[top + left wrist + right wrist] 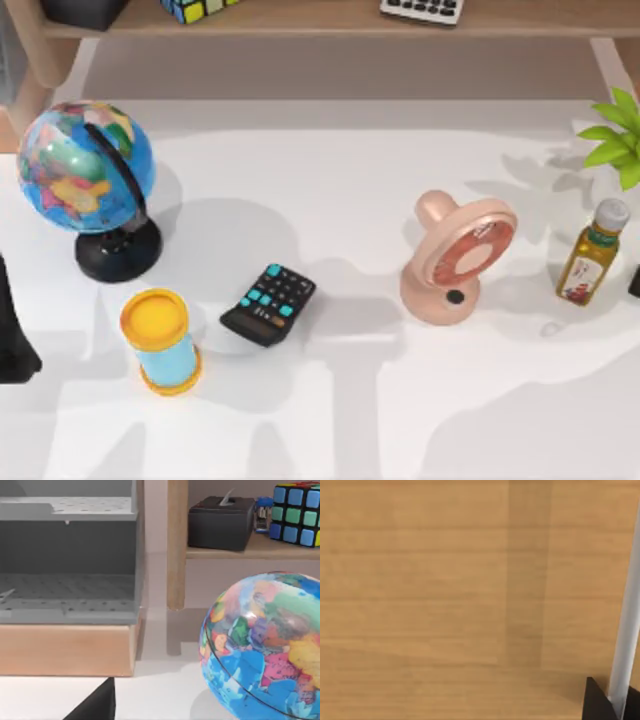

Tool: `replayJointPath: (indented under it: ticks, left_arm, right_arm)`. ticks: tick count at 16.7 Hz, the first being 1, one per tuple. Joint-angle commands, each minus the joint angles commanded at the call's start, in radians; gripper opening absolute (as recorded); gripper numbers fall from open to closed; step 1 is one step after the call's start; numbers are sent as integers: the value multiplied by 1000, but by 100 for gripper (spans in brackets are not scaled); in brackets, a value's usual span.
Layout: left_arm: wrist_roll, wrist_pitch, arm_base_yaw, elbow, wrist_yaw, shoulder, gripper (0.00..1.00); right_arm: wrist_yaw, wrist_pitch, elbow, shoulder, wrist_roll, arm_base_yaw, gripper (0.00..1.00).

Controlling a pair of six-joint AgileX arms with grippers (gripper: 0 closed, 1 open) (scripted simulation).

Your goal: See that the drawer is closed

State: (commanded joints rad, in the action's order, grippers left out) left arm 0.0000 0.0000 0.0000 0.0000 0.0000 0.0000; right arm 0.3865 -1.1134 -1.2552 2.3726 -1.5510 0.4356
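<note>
1. The right wrist view is taken up by a flat light-wood panel seen very close, with a slim white vertical bar beside a dark end effector part at the frame's corner; this panel is judged to be the drawer front, with the bar as its handle, though that cannot be confirmed.
2. Whether the right end effector's fingers are apart or together cannot be told.
3. In the top view, a dark part of the left arm is seen at the bench's left edge; its end effector's state cannot be told either.
4. On the white bench, a multicoloured globe on a black stand, a yellow-capped blue cylinder, a black calculator with teal keys, a pink round desk fan and a small amber oil bottle are laid out.
5. In the left wrist view, an open grey compartment with a wooden base is seen beside a wooden shelf post.
6. Risk: an off-centre push could skew the drawer so that it jams, or the end effector could slip off the bar, leaving a gap.
</note>
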Motion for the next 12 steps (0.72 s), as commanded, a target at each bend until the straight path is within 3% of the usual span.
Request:
replayJointPath:
  ticks: [2, 12]
  left_arm:
    - [0, 0, 0, 0, 0, 0, 100]
    - [0, 0, 0, 0, 0, 0, 100]
  right_arm:
    - [0, 0, 0, 0, 0, 0, 0]
    - [0, 0, 0, 0, 0, 0, 75]
